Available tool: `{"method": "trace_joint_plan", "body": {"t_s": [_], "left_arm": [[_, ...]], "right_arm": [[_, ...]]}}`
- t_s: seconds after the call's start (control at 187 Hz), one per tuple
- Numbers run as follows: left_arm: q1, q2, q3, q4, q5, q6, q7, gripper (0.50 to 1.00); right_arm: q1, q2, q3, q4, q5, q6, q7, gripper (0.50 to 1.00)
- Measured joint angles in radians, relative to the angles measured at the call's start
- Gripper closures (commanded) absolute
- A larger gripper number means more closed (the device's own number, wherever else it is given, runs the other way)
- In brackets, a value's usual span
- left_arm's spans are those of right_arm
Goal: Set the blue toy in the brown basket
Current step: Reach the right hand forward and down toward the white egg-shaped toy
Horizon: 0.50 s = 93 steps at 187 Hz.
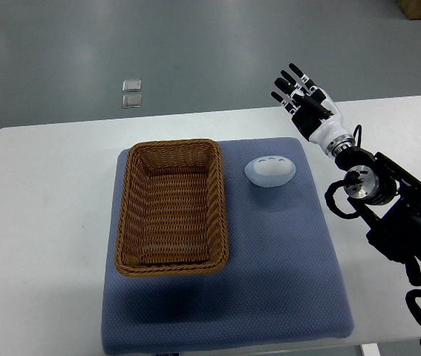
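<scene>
Nothing done yet: pale blue oval toy (270, 170) lies on mat beside empty brown wicker basket (171, 152). Right hand (304, 99) w/ fingers spread, holding nothing, well apart from toy.

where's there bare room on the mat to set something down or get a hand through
The mat is bare along its near strip below the brown basket and in the right half below the blue toy. Tightest is the gap between basket and toy. The right hand hovers open beyond the mat's far right corner.
</scene>
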Motion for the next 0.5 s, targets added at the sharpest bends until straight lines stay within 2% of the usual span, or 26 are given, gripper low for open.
{"method": "trace_joint_plan", "body": {"t_s": [0.498], "left_arm": [[0.000,0.000,-0.002,0.007,0.000,0.001,0.000,0.500]], "right_arm": [[0.020,-0.014,-0.007,0.012,-0.020,0.002,-0.002,0.599]]}}
